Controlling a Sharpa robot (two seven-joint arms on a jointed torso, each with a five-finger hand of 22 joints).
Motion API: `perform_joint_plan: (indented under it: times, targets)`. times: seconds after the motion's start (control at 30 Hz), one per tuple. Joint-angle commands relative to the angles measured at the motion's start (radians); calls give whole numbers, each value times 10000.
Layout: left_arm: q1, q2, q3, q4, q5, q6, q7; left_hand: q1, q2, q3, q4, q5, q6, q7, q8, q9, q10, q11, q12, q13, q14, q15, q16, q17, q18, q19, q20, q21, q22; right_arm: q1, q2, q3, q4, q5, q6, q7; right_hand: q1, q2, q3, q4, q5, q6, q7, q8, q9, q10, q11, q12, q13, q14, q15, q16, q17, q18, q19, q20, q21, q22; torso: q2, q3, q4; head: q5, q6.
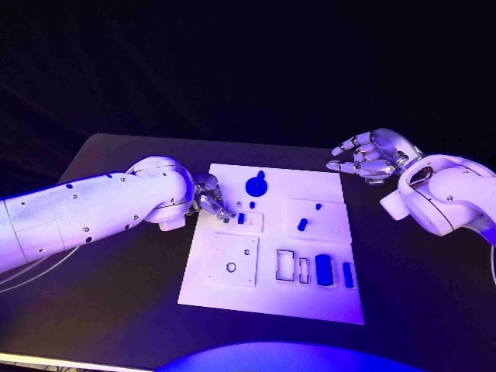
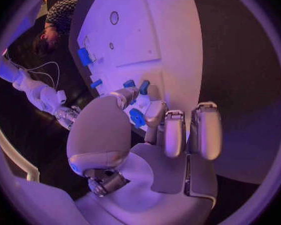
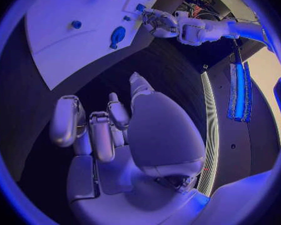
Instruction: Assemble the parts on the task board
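Task board (image 1: 315, 291): showing plain white, lying on a black table (image 1: 114, 310). Parts (image 1: 256, 186) near the left hand (image 1: 210, 198): showing solid blue. Both hands showing silver, right hand (image 1: 366, 157) included.

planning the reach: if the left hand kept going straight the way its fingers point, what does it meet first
Probably the small blue part on the task board, just beyond the left hand; its fingertips look nearly there, though depth is unclear.

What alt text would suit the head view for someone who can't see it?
A white task board lies on a black table with small blue parts on it. The robot's left hand reaches the board's left edge; its right hand hovers open beyond the far right corner.
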Motion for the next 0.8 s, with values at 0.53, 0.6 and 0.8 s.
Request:
perform_joint_plan:
  times: [0.53,0.6,0.8]
  targets:
    - [-1,-113,338,150,984,-1062,503,-579,236,-929,29,-215,-370,204,-297,-78,-688,134,-840,-1018,806,20,-250,1848,-34,-228,16,-339,-446,-23,5,1,-12,-59,4,155,-84,48,35,6,-29,-1,-34,40,-16,-24,-24,-34,-19,662,-86,-71,1008,175,-82,-17,-82,-28,-4,9,11,-80,94]
    - [0,-146,444,191,1330,-1437,624,-499,298,-1137,28,-200,-686,336,-481,-147,-1072,245,-1249,-1503,771,101,-322,1743,19,-356,83,-518,-724,-25,3,1,-18,-59,0,154,-84,48,35,6,-29,-1,-34,40,-16,-23,-24,-33,-18,662,-86,-71,1008,175,-82,-17,-82,-28,-9,9,16,-95,106]
    - [16,-256,671,421,1720,-2245,953,-237,506,-1608,28,-163,-1609,761,-981,-422,-2471,628,-2490,-3094,679,413,-478,1529,163,-684,335,-1000,-1442,-36,-13,0,-35,-58,-25,153,-93,49,36,5,-28,-4,-34,42,-20,-15,-24,-27,-11,662,-86,-73,1005,174,-79,-17,-82,-26,-7,3,2,-97,149]
